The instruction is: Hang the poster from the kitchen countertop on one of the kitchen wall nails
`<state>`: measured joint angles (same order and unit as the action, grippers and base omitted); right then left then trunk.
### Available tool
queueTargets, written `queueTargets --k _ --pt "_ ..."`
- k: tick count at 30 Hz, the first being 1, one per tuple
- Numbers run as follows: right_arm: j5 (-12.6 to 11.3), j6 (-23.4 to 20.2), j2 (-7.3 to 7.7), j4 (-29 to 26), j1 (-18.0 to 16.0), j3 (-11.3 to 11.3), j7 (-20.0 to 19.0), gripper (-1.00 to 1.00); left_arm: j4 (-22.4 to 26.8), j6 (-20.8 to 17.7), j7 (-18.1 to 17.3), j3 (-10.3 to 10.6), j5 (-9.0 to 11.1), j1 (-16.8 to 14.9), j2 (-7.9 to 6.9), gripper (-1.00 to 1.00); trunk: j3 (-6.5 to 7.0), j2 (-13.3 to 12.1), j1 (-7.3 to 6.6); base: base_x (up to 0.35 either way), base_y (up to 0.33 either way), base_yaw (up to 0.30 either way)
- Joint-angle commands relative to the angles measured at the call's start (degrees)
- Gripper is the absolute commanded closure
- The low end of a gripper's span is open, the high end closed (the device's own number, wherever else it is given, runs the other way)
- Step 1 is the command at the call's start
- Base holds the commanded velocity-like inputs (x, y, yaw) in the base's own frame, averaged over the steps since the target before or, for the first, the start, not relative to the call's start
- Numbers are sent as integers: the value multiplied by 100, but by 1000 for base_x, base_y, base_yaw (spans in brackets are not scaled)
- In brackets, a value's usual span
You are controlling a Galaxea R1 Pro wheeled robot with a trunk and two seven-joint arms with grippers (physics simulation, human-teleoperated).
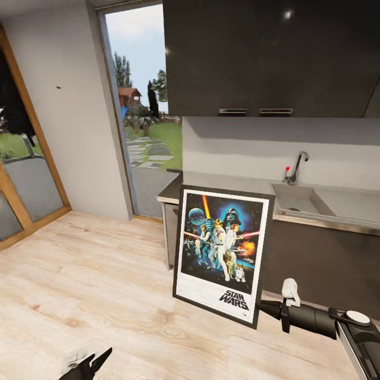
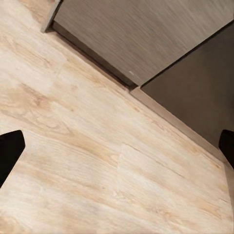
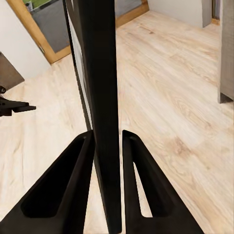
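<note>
The poster (image 1: 221, 248) stands upright and slightly tilted in front of the dark cabinet fronts, its top hiding part of the kitchen countertop (image 1: 221, 182). My right gripper (image 1: 265, 307) is shut on its lower right edge. In the right wrist view both fingers (image 3: 73, 180) clamp the poster's thin black frame (image 3: 100, 58) edge-on. A wall nail (image 1: 58, 87) shows as a tiny dark speck on the pale wall to the left of the doorway. My left gripper (image 1: 87, 365) hangs low at the left, open, with only wooden floor between its fingertips (image 2: 9, 151).
A sink (image 1: 301, 199) with a faucet (image 1: 295, 168) is set into the countertop, under dark upper cabinets (image 1: 264, 58). An open doorway (image 1: 142, 121) leads to a garden; a wood-framed glass door (image 1: 21, 174) stands at far left. Light wooden floor (image 1: 89, 285) spreads to the left.
</note>
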<state>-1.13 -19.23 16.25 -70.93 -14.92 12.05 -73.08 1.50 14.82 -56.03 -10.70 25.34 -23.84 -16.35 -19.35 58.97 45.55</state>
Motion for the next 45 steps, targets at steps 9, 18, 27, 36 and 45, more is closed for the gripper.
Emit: queueTargets --k 9,18,27,36,45 --pt "-18 -72 1 0 -2 7 -31 100 -9 34 -13 -46 -47 -7 5 -100 47 -116 -65 1 2 232" --pt "-18 -72 1 2 -2 11 -32 100 -12 36 75 -50 -47 -7 9 -100 208 -477 -263 0 0 26" --pt "-15 -72 1 0 -2 32 -48 100 -10 68 683 -49 -39 316 88 -100 370 -838 -461 0 0 1" --pt "-18 -76 1 -1 -2 26 -58 100 -9 73 706 -49 -38 359 118 -100 532 -1199 -658 0 0 0" --pt "-18 -80 1 -7 -2 25 -65 100 -9 74 708 -54 -38 362 222 -100 693 -1560 -856 0 0 0"
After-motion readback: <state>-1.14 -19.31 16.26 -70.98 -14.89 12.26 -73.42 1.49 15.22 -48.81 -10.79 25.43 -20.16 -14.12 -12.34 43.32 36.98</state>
